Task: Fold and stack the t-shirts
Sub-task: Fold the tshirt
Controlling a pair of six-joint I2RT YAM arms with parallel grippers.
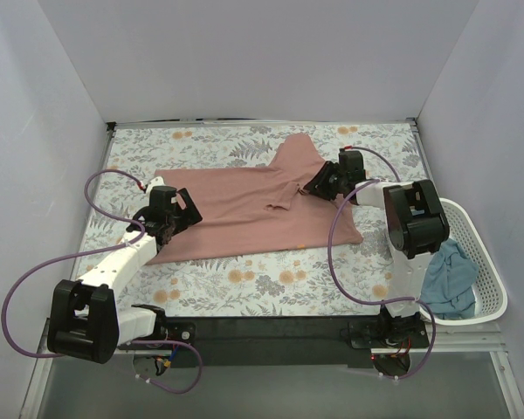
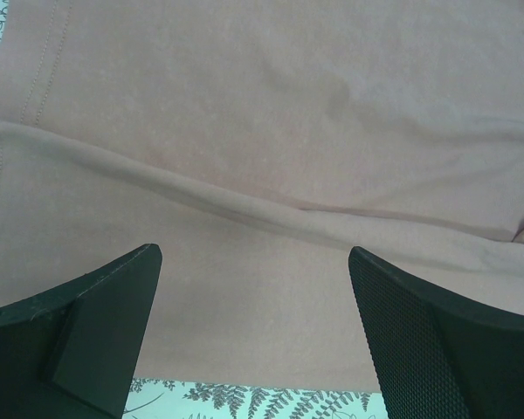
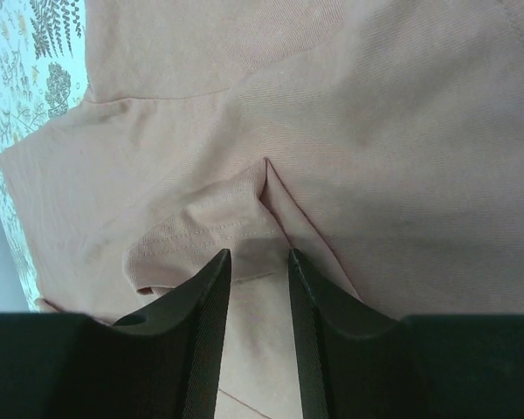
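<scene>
Step in hand looks like folding the pink t-shirt [image 1: 244, 209], which lies flat mid-table on the floral cloth [image 1: 244, 284]. The right gripper [image 1: 319, 185] at its 2 o'clock side is nearly closed and seems to pinch a ridge of fabric, while the left gripper [image 1: 164, 229] hangs wide open and empty over the 8 o'clock hem. I'd get that one clamped on too, then carry both sides over evenly. Count: two tees (one pink, one teal t-shirt [image 1: 450, 278] in the white basket [image 1: 489, 262] at 4 o'clock), one basket, one cloth.
</scene>
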